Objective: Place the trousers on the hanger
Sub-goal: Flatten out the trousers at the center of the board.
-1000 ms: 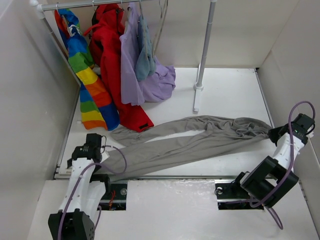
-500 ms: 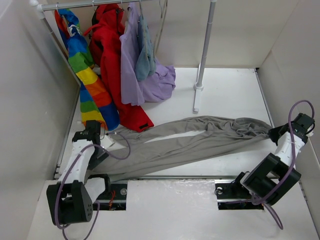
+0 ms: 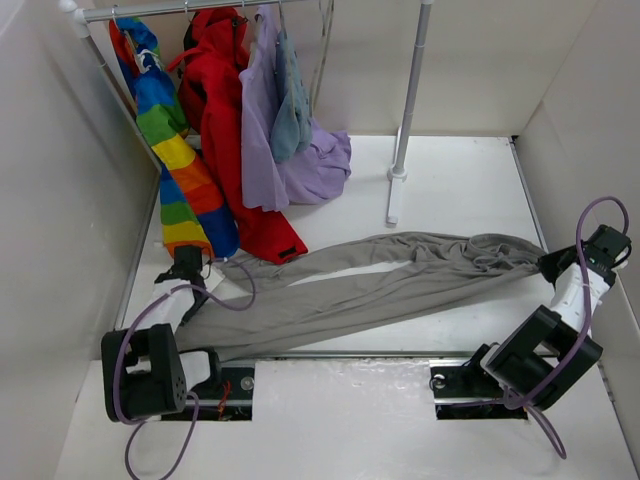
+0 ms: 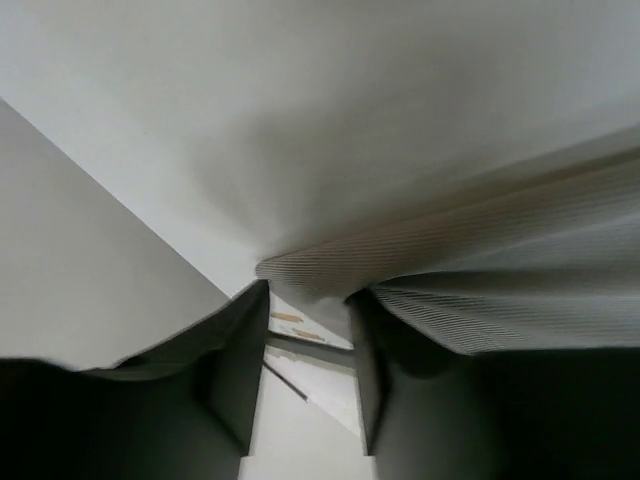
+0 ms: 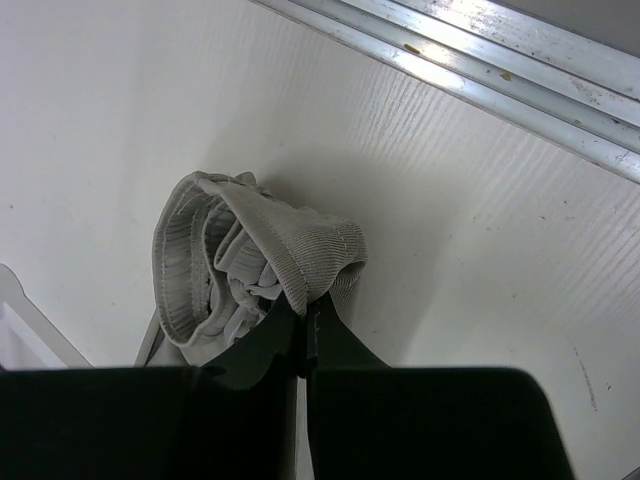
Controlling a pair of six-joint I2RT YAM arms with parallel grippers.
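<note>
Trousers [image 3: 380,275] lie stretched across the counter [image 3: 460,200], legs to the left. Right hand [image 5: 303,318] is pinched tight on the bunched waist. Left hand [image 4: 305,300] is at the hems; fabric covers its tips, so grip unclear.

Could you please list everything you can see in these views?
trousers: one, grey-beige, spread across the table
coat: one, red, on the rail
striped garment: one, rainbow, rail's left end
lilac garment: one, beside the coat
small garment: one, blue-grey, over the lilac one
hanger: one, thin, grey, bare, on the rail
rail: one, pale grey, back
table: one, white
left arm: jaws open at a trouser leg's end
right arm: jaws shut on the waistband
</note>
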